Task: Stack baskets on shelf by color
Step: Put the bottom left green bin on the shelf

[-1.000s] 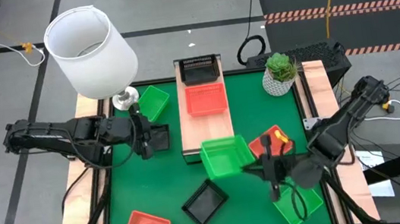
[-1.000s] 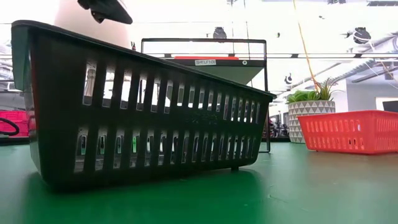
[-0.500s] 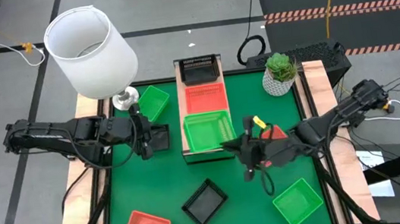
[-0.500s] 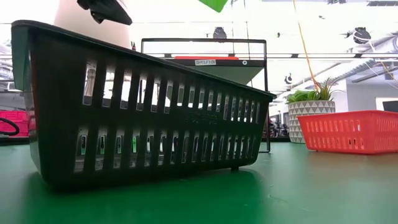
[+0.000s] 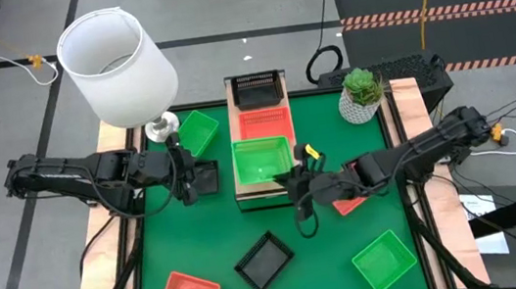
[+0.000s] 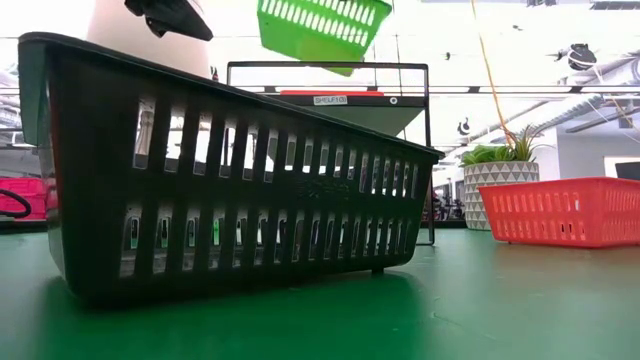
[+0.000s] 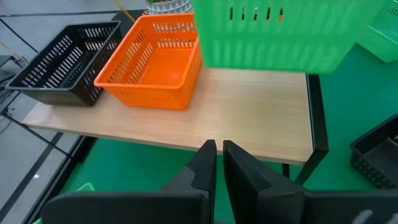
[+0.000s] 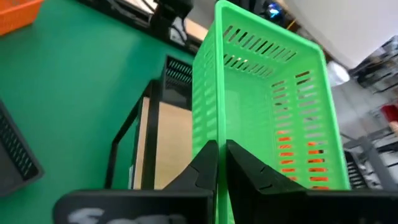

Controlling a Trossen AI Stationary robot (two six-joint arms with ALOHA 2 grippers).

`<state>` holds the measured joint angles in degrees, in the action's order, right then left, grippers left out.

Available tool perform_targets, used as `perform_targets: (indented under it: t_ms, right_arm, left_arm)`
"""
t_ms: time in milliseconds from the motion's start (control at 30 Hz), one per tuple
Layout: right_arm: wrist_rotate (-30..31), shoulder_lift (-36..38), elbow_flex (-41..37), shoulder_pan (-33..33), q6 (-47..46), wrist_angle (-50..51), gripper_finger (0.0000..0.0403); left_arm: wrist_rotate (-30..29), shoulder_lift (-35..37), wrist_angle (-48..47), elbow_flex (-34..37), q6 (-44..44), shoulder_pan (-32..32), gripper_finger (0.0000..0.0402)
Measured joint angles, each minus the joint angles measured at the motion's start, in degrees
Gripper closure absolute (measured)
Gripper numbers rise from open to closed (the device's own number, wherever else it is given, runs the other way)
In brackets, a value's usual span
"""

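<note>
My right gripper (image 5: 294, 181), clamped on the bright green perforated plastic basket's (image 5: 262, 159) rim, holds it above the light-wood shelf's (image 5: 254, 192) bare near end, beside the orange-red basket (image 5: 264, 124).

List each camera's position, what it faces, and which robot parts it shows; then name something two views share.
High: above, straight down on the table, both arms, right gripper, left gripper.
Low: table height, level past a black basket; left gripper at top left.
Left wrist: over its shut fingers toward the shelf.
Right wrist: along fingers clamping the green basket.
Shared: that green basket shows in every view.
</note>
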<state>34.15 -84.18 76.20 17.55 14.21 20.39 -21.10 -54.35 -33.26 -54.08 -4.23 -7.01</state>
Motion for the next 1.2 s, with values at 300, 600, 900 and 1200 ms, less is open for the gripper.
perform_targets:
  t_ms: [300, 600, 900, 1200]
  right_arm:
    - [-2.94, 0.02, 0.0, -0.87, -1.88, 3.28, 0.039]
    - [-2.9, 0.02, -1.03, -1.15, -6.81, 5.29, 0.039]
    - [-2.99, 0.02, -3.67, -1.83, -9.06, 3.66, 0.039]
    - [-4.67, 0.02, -5.48, -2.22, -10.56, 2.16, 0.0389]
  left_arm:
    - [0.0, 0.0, 0.07, 0.0, -0.02, 0.0, 0.0369]
    - [0.01, 0.0, 0.14, 0.0, -0.12, 0.0, 0.0369]
    - [0.0, 0.0, 0.42, 0.0, -0.15, 0.0, 0.0369]
    - [0.02, 0.0, 0.42, 0.0, -0.14, 0.0, 0.0369]
